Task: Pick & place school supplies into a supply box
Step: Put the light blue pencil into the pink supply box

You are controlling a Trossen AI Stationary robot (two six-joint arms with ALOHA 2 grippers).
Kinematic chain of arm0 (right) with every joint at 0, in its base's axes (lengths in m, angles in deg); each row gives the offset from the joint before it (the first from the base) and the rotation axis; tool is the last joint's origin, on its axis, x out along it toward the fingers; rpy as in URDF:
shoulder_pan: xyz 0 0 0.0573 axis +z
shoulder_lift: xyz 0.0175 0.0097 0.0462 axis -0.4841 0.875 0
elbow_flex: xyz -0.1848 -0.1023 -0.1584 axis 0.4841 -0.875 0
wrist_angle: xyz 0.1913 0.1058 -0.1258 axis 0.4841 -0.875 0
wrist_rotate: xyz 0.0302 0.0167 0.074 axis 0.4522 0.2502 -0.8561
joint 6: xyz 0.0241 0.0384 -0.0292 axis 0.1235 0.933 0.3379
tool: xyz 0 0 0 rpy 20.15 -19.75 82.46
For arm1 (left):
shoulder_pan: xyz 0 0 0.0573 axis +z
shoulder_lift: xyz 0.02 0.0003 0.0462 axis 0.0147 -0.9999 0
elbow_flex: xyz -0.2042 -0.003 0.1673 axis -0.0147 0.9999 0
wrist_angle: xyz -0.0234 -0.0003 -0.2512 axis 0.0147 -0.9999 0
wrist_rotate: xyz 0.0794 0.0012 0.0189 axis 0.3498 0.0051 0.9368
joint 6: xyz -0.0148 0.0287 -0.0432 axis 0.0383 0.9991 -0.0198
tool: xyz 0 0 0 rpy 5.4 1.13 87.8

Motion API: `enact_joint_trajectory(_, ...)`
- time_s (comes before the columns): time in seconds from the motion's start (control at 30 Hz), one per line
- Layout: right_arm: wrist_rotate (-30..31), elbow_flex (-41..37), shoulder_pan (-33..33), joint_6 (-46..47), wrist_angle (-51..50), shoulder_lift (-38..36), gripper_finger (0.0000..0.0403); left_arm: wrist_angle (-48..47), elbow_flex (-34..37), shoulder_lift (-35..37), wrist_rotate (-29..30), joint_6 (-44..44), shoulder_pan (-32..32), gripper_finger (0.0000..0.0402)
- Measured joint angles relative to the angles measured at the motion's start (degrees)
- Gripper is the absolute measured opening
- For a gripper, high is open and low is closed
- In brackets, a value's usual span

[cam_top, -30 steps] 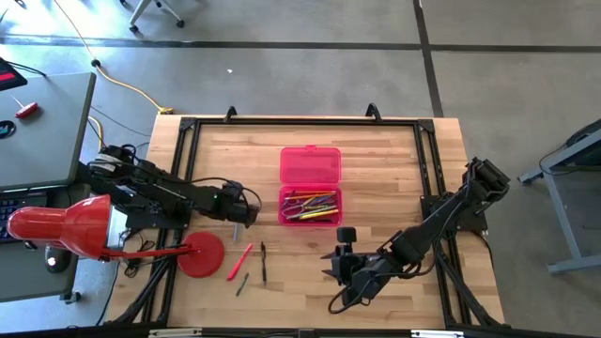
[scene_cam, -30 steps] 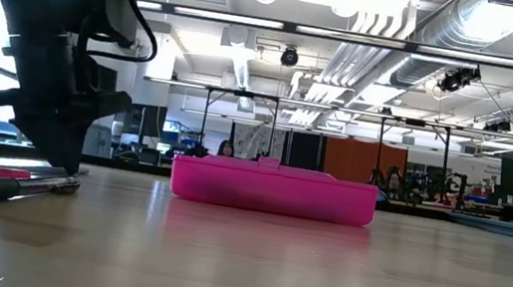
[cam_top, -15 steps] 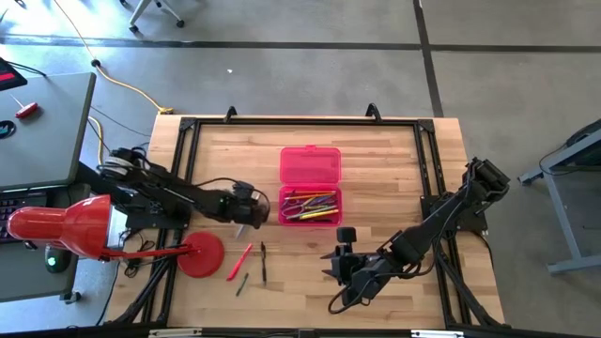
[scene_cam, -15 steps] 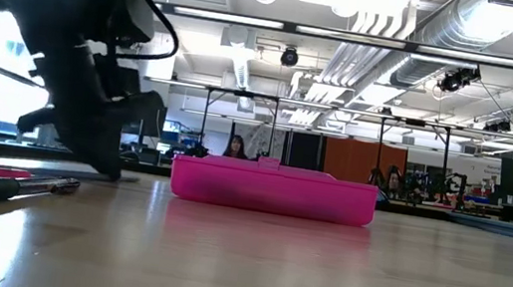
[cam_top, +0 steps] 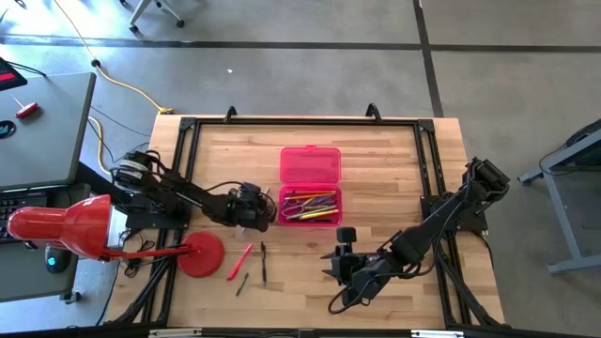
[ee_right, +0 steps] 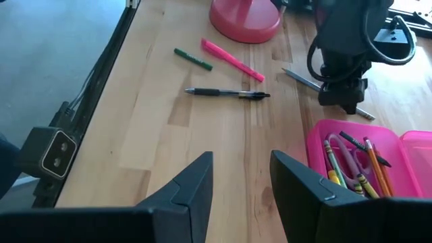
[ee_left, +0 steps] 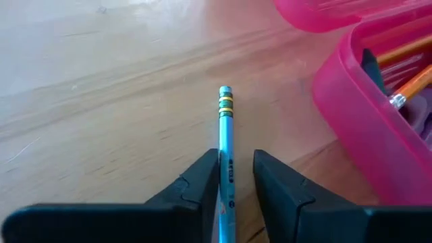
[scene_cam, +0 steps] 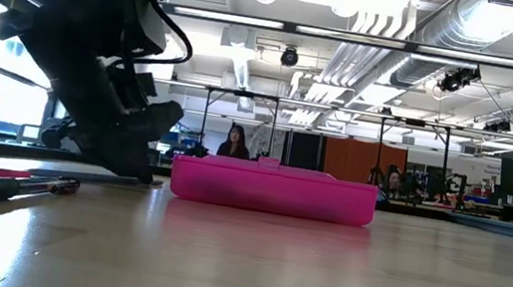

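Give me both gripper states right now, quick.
Left gripper: fingers astride a blue-grey pencil beside the pink pencil case; grip cannot be told.
Right gripper: open, empty.

Two matte-black jointed arms, black cables looped along left arm [cam_top: 178,192]; each gripper has two wedge-shaped black fingers [ee_left: 192,192].
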Motion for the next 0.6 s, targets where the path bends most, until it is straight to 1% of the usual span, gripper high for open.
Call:
enact_joint_trajectory(0.13, 0.0, 0.0, 0.0, -0.04, -0.11, 0.0, 0.0126, 0.61, -0.02, -1.76, 2.2, -0.13, -0.73, 0.0132)
enact_joint_trajectory(0.3, 0.0, 0.0, 0.0, -0.25, -0.34, 0.0, 0.0126, 2.44, -0.07, -6.09, 8.94, -0.31, -2.61, 0.0119)
enact_joint_trajectory(0.43, 0.0, 0.0, -0.02, -0.26, -0.44, 0.0, 0.0126, 3.81, -0.07, -10.1, 15.57, -0.8, -5.15, 0.0113)
enact_joint_trajectory(0.53, 0.0, 0.0, 0.0, -0.26, -0.55, 0.0, 0.0126, 4.13, -0.08, -12.34, 18.71, -1.36, -6.61, 0.0112)
enact_joint_trajectory(0.6, -0.02, 0.0, 0.0, -0.26, -0.7, 0.0, 0.0126, 4.15, -0.13, -13.28, 19.66, -3.18, -7.25, 0.0111)
